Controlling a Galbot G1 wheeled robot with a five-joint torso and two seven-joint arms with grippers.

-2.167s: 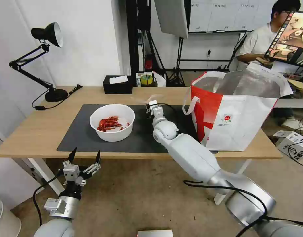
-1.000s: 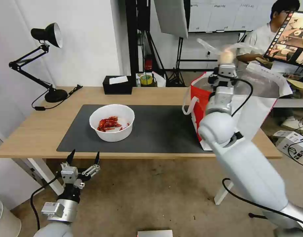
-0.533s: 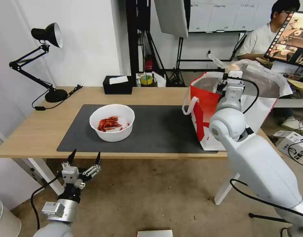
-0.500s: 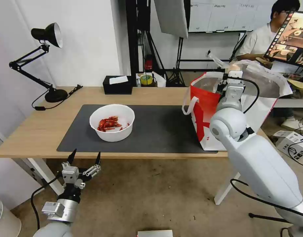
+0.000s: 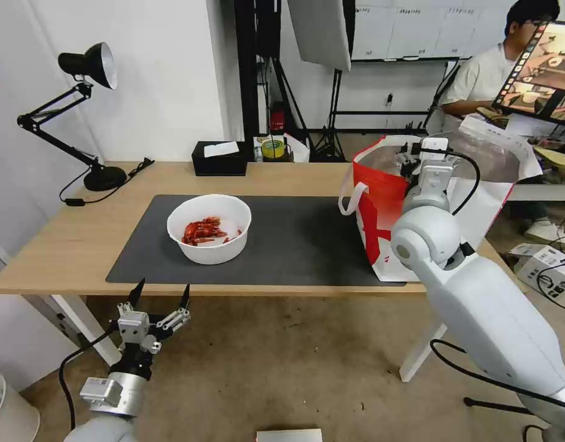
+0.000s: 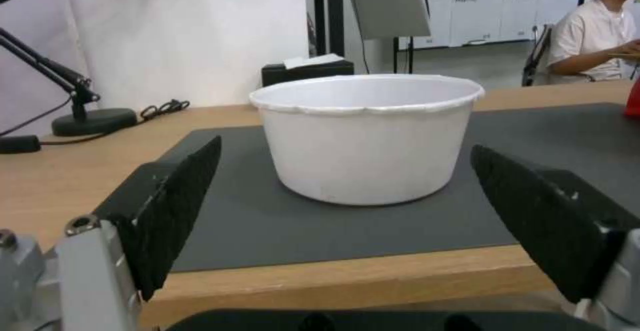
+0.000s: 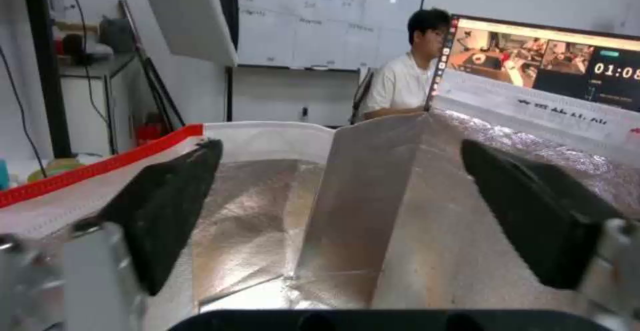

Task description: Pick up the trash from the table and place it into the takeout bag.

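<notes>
From the head view we see our right hand (image 5: 425, 146) reaching over the open mouth of the takeout bag (image 5: 411, 233), which stands upright at the right end of the bench (image 5: 67, 245). Our right wrist view adds what the head cannot: the fingers spread wide and empty above the bag's silver foil lining (image 7: 360, 211). The white bowl (image 5: 209, 228) of red shellfish scraps sits upright on the dark grey mat (image 5: 282, 245); our left wrist view shows only its outer wall (image 6: 367, 141), not the scraps. Our left hand (image 5: 159, 294) hangs open just in front of the bench's front edge, facing the bowl. The bag's small round red logo (image 5: 424, 221) is hidden behind our right arm.
</notes>
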